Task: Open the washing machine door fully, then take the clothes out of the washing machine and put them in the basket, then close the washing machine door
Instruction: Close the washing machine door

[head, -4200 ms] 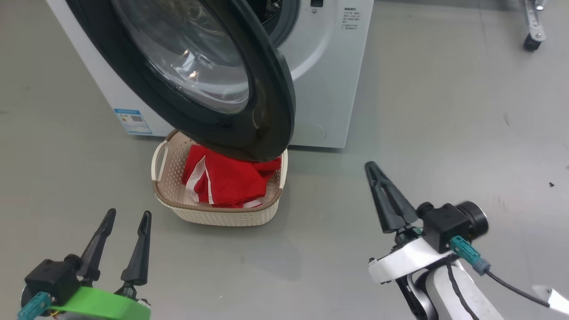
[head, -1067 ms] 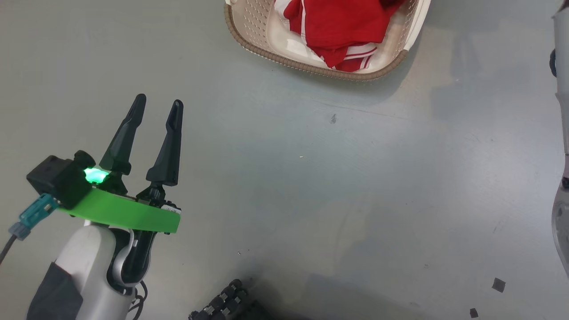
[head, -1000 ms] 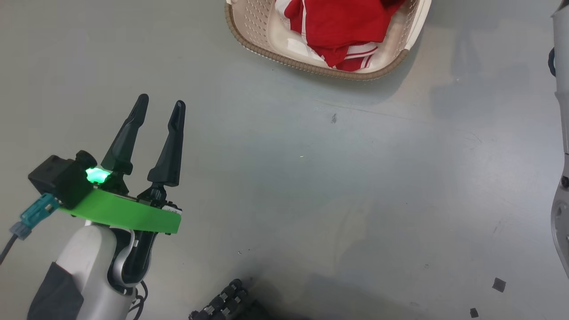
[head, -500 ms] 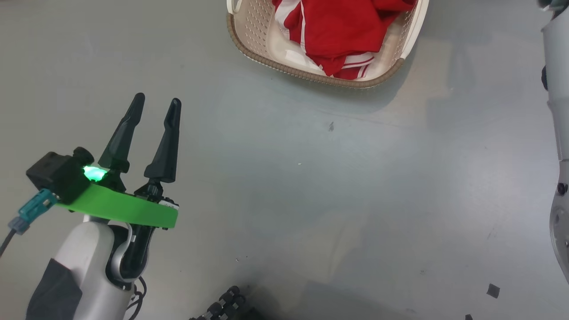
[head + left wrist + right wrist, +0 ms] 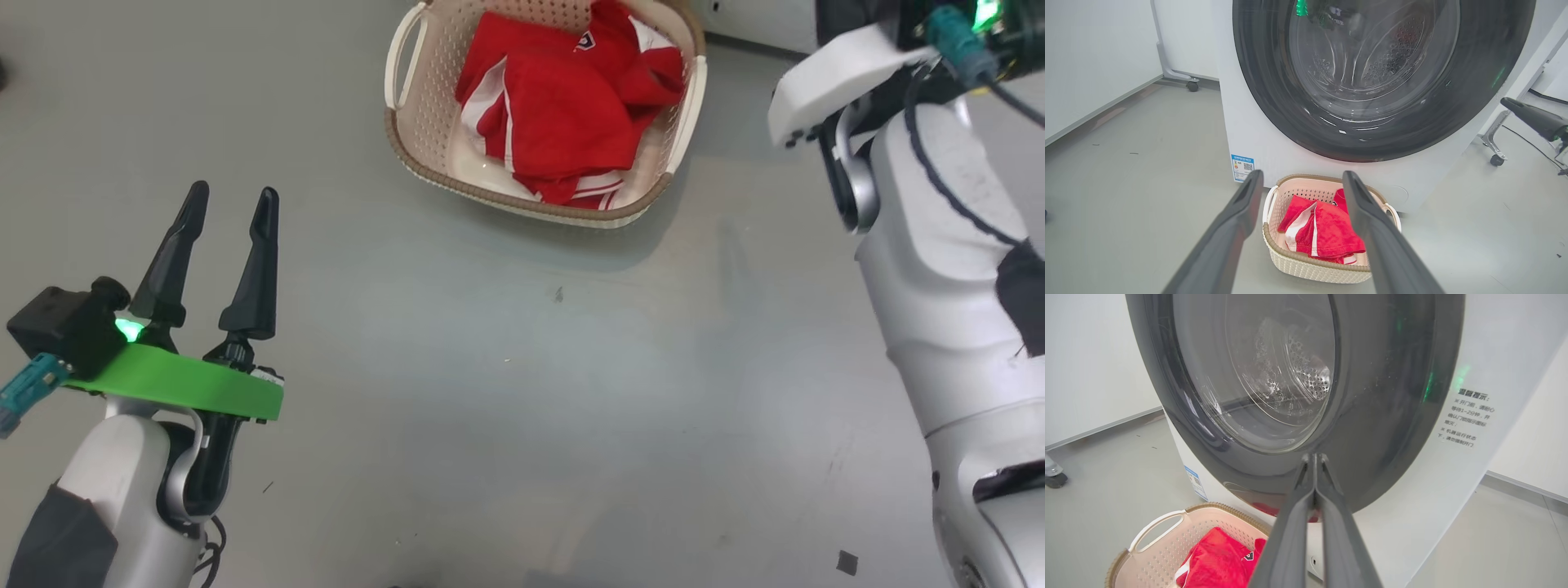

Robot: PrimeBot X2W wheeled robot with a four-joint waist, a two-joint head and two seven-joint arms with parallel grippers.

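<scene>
The washing machine door (image 5: 1478,81), black-rimmed with a clear glass bowl, lies against the front of the white washing machine (image 5: 1249,134); whether it is latched I cannot tell. Below it on the floor stands the cream basket (image 5: 424,106) with the red clothes (image 5: 563,106) inside. My left gripper (image 5: 232,196) hovers open and empty over the floor, left of the basket and nearer to me. My right gripper (image 5: 1313,457) is shut with nothing in it, its tips at the door (image 5: 1384,416) rim's lower part; contact is unclear. The left wrist view shows that right gripper (image 5: 1506,103) at the machine's right.
My right forearm (image 5: 939,245) fills the right side of the head view. Casters of wheeled frames (image 5: 1495,160) (image 5: 1192,86) stand beside the machine on either side. A white wall (image 5: 1094,61) runs along the left. Grey floor lies around the basket.
The head camera has swung, so the basket sits higher than four seconds ago and the right arm looms larger. Four seconds ago the door hung open over the basket; now it lies against the machine. The left gripper stays open.
</scene>
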